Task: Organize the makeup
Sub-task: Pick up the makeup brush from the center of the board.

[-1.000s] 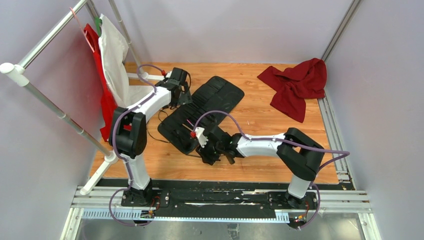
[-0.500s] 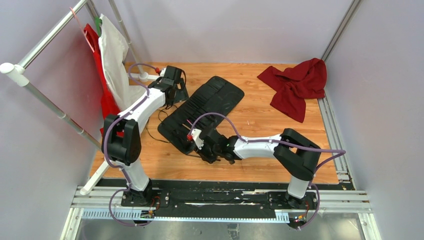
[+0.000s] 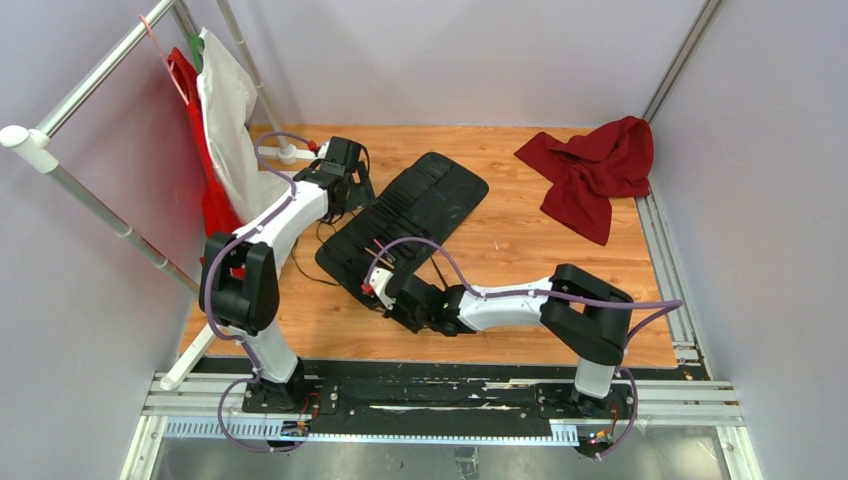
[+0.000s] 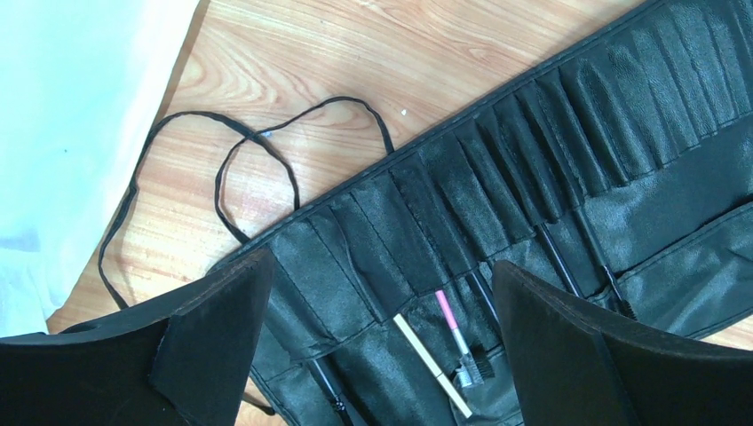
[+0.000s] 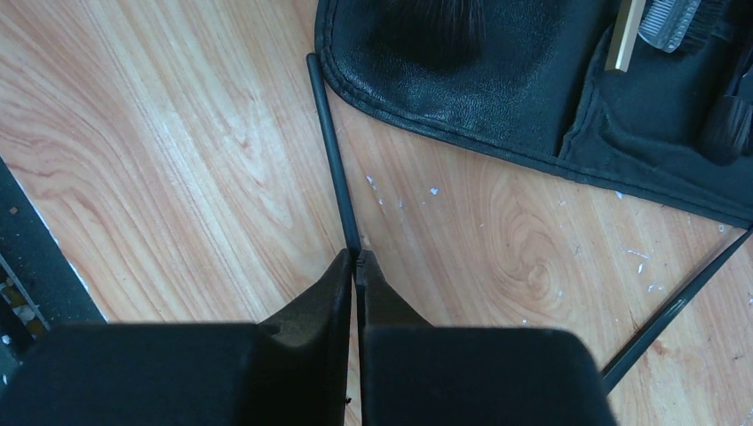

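Note:
My right gripper (image 5: 357, 257) is shut on the end of a thin black makeup stick (image 5: 333, 151). The stick lies on the wood just off the near corner of the black roll-up case (image 5: 497, 98). In the top view this gripper (image 3: 388, 297) sits at the case's near-left end. My left gripper (image 4: 382, 302) is open and empty above the case's slots (image 4: 497, 177). A pink-handled brush (image 4: 448, 315) and a tan-handled one (image 4: 431, 364) lie tucked in the case below it. A second thin black stick (image 5: 675, 311) lies loose on the wood.
The case's black tie cord (image 4: 222, 169) loops over the wood beside white cloth (image 4: 71, 115). A red cloth (image 3: 595, 170) lies at the back right. A clothes rack (image 3: 100, 200) with white and red garments stands at the left.
My right gripper has slid left and nearer along the case's near end. My left arm has drawn slightly left, staying over the case's far-left part.

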{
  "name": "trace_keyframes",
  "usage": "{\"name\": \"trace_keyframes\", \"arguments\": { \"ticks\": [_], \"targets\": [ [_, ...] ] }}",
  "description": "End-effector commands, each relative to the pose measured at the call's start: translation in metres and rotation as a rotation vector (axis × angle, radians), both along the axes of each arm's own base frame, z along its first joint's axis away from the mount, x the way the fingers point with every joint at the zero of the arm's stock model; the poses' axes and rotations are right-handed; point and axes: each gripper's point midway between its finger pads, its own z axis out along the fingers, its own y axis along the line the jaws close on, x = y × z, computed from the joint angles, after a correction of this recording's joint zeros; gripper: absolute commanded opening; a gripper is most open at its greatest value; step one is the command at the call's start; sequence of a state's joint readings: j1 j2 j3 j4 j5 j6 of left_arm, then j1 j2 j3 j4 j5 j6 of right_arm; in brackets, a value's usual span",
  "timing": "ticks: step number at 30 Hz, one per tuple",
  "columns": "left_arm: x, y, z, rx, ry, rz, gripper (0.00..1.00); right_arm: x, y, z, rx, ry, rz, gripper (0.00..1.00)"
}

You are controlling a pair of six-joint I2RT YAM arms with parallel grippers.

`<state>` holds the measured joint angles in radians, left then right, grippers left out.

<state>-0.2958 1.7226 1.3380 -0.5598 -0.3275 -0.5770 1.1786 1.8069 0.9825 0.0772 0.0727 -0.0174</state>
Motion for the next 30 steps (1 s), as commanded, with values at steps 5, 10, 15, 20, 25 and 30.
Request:
{"name": "trace_keyframes", "arguments": {
  "ticks": [5, 10, 15, 20, 25, 30],
  "targets": [
    [-0.001, 0.003, 0.015, -0.019, -0.048, 0.012, 0.98, -0.024, -0.061, -0.046, -0.267, 0.036, -0.019, 0.01],
    [-0.002, 0.005, 0.018, -0.019, -0.055, 0.017, 0.98, -0.026, -0.058, -0.027, -0.244, 0.007, -0.019, 0.01],
    [-0.005, 0.006, 0.020, -0.019, -0.060, 0.021, 0.98, -0.023, -0.062, -0.012, -0.238, -0.022, -0.038, 0.01],
    [-0.006, 0.007, 0.021, -0.020, -0.065, 0.023, 0.98, -0.019, -0.066, 0.000, -0.226, -0.049, -0.059, 0.01],
    [-0.006, 0.007, 0.017, -0.016, -0.058, 0.025, 0.98, -0.015, -0.067, 0.012, -0.221, -0.076, -0.074, 0.01],
    [-0.005, 0.007, 0.011, -0.016, -0.044, 0.024, 0.98, -0.007, -0.067, 0.029, -0.215, -0.113, -0.091, 0.01]
  ]
}}
